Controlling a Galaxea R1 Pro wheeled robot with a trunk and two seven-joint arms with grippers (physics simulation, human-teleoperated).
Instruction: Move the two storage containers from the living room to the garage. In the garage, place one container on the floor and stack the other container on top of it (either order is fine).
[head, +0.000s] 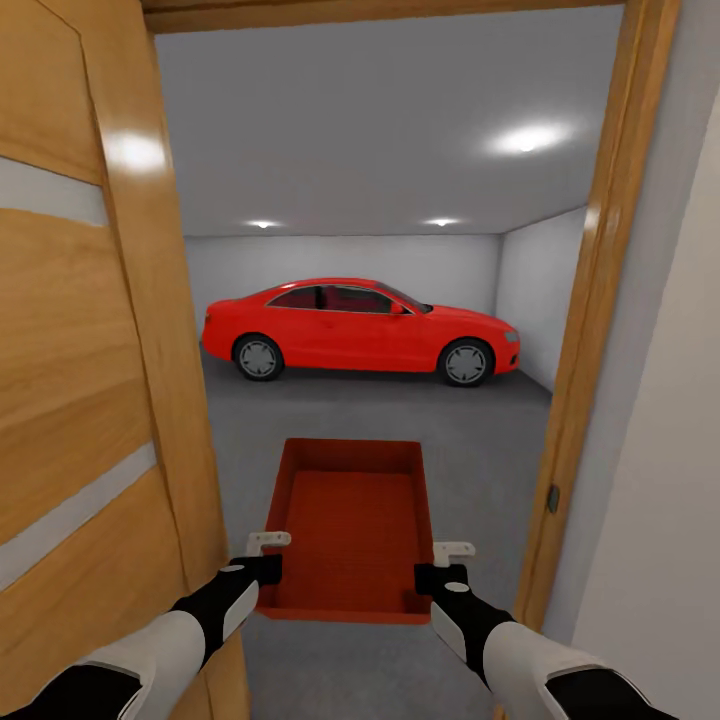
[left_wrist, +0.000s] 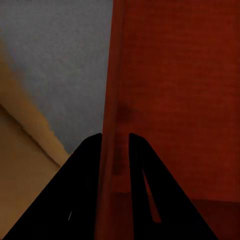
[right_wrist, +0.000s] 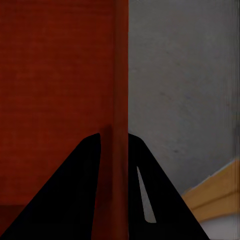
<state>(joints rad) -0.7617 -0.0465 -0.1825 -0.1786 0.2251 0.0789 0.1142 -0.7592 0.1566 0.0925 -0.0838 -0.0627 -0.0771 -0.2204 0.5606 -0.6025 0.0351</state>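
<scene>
Bin (head: 352, 525), one orange-red and lidless, hangs between two grippers in the doorway, above grey floor (head: 470, 440). Left gripper (head: 268, 545) pinches its left wall, right gripper (head: 452, 552) its right wall; both wrist views show two dark fingers (left_wrist: 87, 175) (right_wrist: 85, 175) closed narrowly on a thin red wall. Beyond stands one red car (head: 360, 330) under three ceiling lights. One wooden door (head: 90, 350) stands open at left.

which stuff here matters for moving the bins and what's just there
Part of the job:
- storage container, held by left gripper and right gripper on its side walls
- garage floor

Just there:
- red car
- wooden door
- door frame
</scene>
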